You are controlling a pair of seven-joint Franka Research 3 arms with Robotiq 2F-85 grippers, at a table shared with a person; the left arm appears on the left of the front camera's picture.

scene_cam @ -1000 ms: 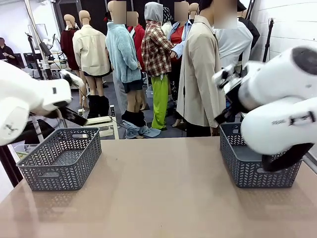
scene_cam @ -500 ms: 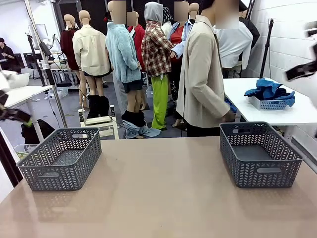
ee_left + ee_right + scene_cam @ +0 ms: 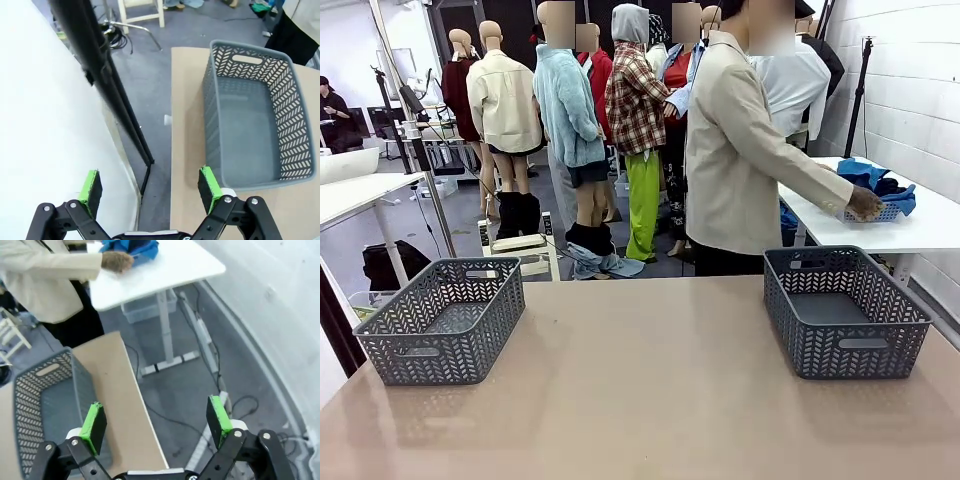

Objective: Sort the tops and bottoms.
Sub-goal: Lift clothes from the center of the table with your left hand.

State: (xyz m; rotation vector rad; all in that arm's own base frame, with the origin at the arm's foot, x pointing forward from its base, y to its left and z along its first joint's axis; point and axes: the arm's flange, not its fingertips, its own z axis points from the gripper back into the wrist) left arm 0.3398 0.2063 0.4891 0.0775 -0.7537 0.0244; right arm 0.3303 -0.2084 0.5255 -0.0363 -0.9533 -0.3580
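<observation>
Reaching person (image 3: 740, 170), newly at tops (image 3: 861, 175)

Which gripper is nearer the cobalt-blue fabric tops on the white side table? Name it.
Right. The right gripper hangs past the right grey lattice basket, the tops ahead of it; the left gripper hangs beyond the left grey lattice basket, opposite.

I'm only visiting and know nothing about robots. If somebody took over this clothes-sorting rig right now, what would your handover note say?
Left gripper: open, empty, by the table's edge beside the left grey basket.
Right gripper: open, empty, by the table's edge beside the right grey basket.
Tops: bright blue pile in a small basket on the white side table; the person's hand is at it.
Done: nothing sorted, both grey baskets empty.
Left: everything.
</observation>
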